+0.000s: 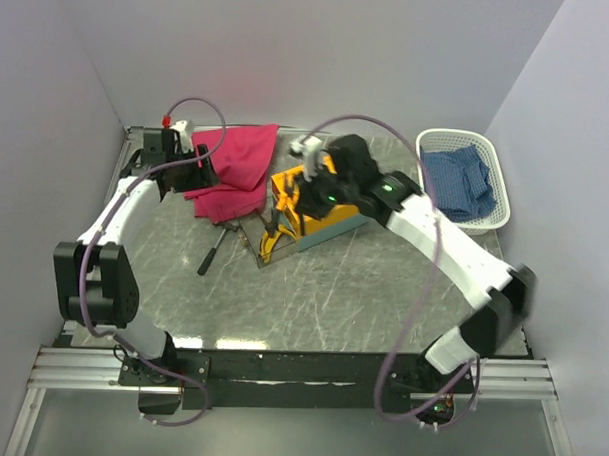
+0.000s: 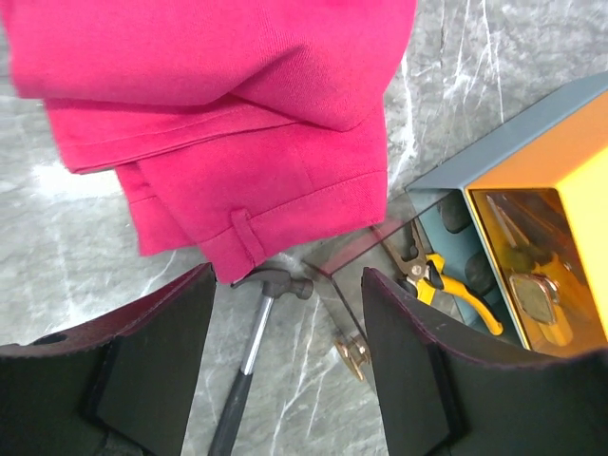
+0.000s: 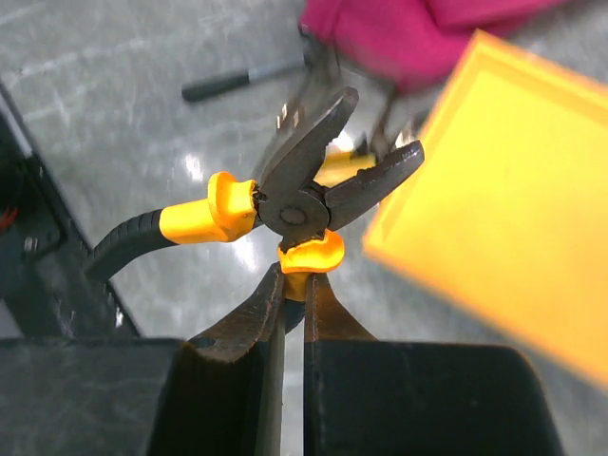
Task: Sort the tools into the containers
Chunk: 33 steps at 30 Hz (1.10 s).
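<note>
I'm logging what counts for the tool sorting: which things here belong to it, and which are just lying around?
Part of the job: hammer, orange-black pliers, yellow-black pliers, toolbox.
Lying about: magenta cloth, blue checked cloth, white basket.

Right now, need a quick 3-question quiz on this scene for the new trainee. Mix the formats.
1. True or false: the left gripper is shut on the hammer.
2. What does the right gripper hold?
A. nothing
B. the orange-black pliers
C. the hammer
3. In a few words: what lies in the white basket?

Key
1. False. Its jaws are open, with the hammer lying on the table below them.
2. B, pinched by one handle.
3. The blue checked cloth; no tool shows in it.
</note>
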Each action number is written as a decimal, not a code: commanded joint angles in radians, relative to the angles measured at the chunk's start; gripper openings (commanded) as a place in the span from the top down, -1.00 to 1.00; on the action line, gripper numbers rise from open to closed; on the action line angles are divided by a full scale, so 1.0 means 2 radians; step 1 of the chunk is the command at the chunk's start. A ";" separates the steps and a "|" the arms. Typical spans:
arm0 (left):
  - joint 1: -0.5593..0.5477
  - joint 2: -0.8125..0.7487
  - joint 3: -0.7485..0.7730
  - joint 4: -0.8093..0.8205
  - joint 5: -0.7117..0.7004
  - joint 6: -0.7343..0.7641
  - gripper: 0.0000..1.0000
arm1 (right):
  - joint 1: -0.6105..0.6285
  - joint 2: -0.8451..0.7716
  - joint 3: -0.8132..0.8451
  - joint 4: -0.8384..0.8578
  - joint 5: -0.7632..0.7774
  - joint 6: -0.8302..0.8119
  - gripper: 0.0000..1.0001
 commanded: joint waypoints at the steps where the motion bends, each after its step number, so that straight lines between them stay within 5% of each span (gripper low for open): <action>1: 0.011 -0.060 -0.019 0.014 -0.014 0.000 -0.38 | 0.026 0.098 0.094 0.042 0.003 -0.010 1.00; 9: 0.080 -0.129 -0.074 0.016 0.030 -0.017 -0.40 | 0.053 0.204 0.141 0.031 0.026 -0.016 1.00; 24: 0.121 -0.194 -0.118 0.004 0.073 -0.015 -0.40 | 0.052 0.309 0.195 0.036 0.083 -0.033 1.00; 26: 0.123 -0.193 -0.121 0.006 0.078 -0.017 -0.41 | 0.052 0.315 0.198 0.034 0.115 -0.033 0.82; 28: 0.123 -0.192 -0.124 0.008 0.088 -0.022 -0.42 | 0.052 0.313 0.204 0.026 0.122 -0.032 0.30; 33: 0.123 -0.176 -0.138 0.023 0.138 -0.037 -0.38 | 0.052 0.260 0.212 0.020 0.097 -0.022 -0.02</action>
